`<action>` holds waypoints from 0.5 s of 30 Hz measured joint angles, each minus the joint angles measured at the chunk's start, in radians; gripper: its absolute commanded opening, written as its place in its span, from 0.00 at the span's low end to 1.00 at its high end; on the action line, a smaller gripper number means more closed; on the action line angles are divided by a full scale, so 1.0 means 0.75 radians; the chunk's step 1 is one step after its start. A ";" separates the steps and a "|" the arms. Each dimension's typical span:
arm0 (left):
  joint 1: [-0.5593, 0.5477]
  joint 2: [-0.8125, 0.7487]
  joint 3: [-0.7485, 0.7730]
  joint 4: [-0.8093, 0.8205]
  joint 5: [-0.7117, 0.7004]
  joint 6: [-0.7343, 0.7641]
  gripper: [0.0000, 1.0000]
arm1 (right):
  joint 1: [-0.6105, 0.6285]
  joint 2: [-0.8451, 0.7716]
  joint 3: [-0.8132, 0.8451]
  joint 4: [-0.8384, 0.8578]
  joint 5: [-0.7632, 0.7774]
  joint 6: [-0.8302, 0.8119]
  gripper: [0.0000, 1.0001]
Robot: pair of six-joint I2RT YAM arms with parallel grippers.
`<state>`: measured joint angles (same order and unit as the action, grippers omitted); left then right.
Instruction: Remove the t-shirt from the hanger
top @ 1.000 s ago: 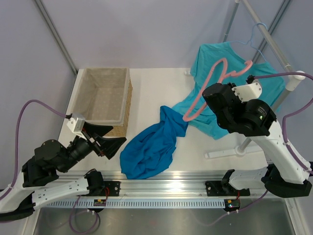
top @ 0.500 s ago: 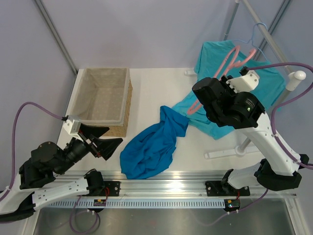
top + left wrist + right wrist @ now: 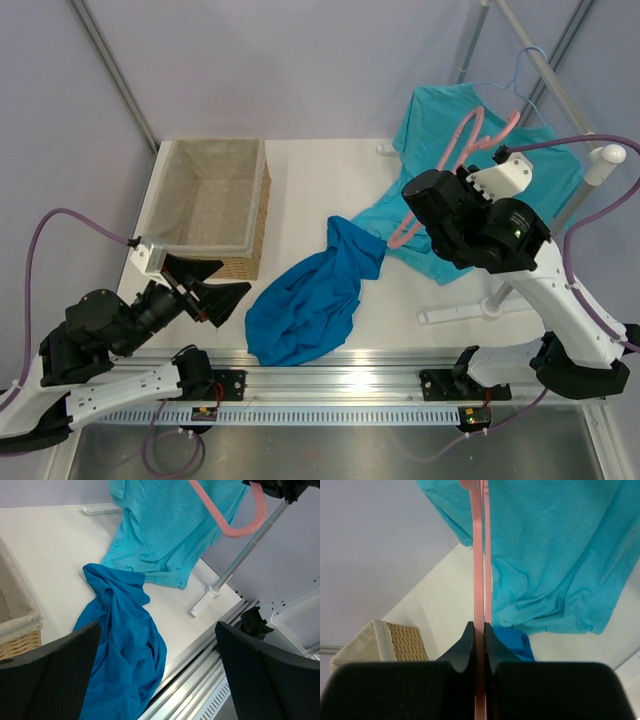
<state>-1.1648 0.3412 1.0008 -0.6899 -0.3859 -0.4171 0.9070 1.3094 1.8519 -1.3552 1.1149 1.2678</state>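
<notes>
While clamping the hanger (image 3: 477,555) aloft at far right, hovers before the teal shirt (image 3: 425,120)
Pinches the pink bar with the right gripper (image 3: 478,626) shut on it; spreads the left gripper (image 3: 157,675) wide and empty at near left; leaves the t-shirt (image 3: 305,305) crumpled on the table (image 3: 330,180), near centre, right of the basket (image 3: 262,190)

Your top camera looks down from above and behind the arm bases at 6 o'clock, taking in the whole table (image 3: 320,170). Your left wrist view sits low, facing about 2 o'clock over the t-shirt (image 3: 120,645). Your right wrist view runs close along the hanger (image 3: 477,555), facing roughly 10 o'clock. All three views share both.
</notes>
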 measured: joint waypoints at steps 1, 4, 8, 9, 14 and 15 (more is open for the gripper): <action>0.000 -0.001 -0.003 0.001 0.000 -0.004 0.99 | 0.000 -0.031 -0.026 0.000 -0.013 -0.001 0.00; 0.000 -0.011 -0.017 -0.002 0.001 -0.014 0.99 | 0.000 -0.157 -0.098 0.000 -0.048 -0.008 0.00; 0.000 -0.020 -0.032 -0.006 0.002 -0.036 0.99 | -0.001 -0.402 -0.181 -0.002 -0.074 -0.022 0.00; 0.000 -0.020 -0.038 -0.003 0.005 -0.042 0.99 | -0.004 -0.452 -0.192 -0.004 -0.078 -0.028 0.00; 0.000 -0.020 -0.074 0.007 0.017 -0.071 0.99 | -0.144 -0.585 -0.229 -0.006 -0.061 -0.080 0.00; 0.000 -0.020 -0.091 0.010 0.020 -0.078 0.99 | -0.176 -0.580 -0.228 -0.003 -0.030 -0.091 0.00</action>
<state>-1.1648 0.3260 0.9325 -0.6827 -0.3710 -0.4759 0.7746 0.8745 1.6806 -1.3571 1.0927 1.1995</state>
